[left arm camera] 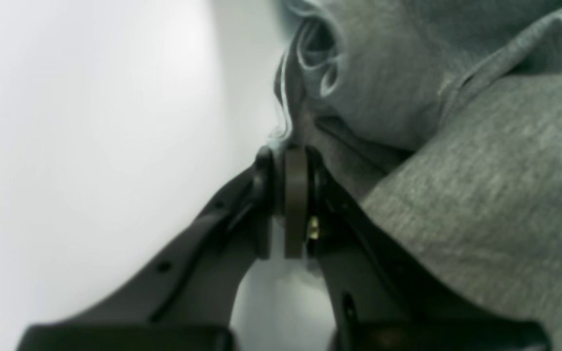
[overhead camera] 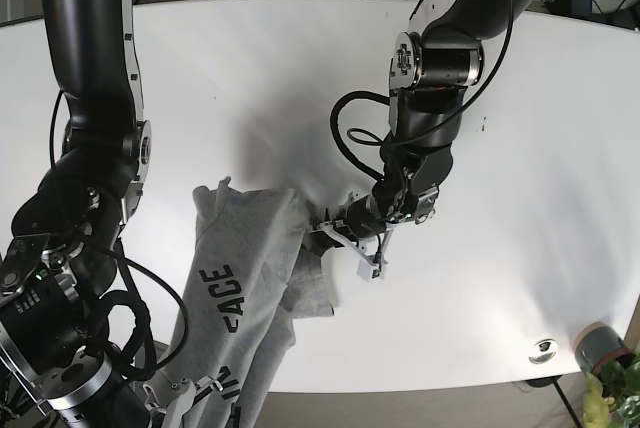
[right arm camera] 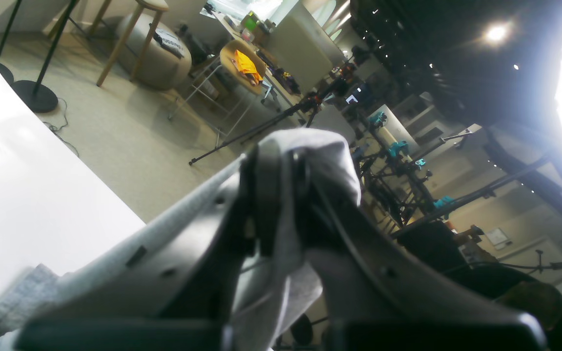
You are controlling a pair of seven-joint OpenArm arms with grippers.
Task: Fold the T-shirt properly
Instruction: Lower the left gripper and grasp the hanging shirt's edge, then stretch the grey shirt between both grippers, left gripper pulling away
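Note:
A grey T-shirt (overhead camera: 245,248) with black letters hangs from my right gripper, held high above the white table (overhead camera: 300,78), with its far end low over the middle. My left gripper (overhead camera: 325,228) is shut on a bunched edge of the shirt near its low end. In the left wrist view the closed fingertips (left arm camera: 294,161) pinch grey fabric (left arm camera: 481,170) low over the table. My right gripper (overhead camera: 185,396) is shut on the shirt's upper end, high above the table. In the right wrist view it (right arm camera: 281,165) holds a fold of cloth (right arm camera: 320,151) lifted in the air.
A small round silver object (overhead camera: 543,350) and a grey pot with a green plant (overhead camera: 600,353) sit at the table's front right corner. Beyond the table edge (right arm camera: 17,170), the right wrist view shows stools (right arm camera: 154,48) and tripods on the floor.

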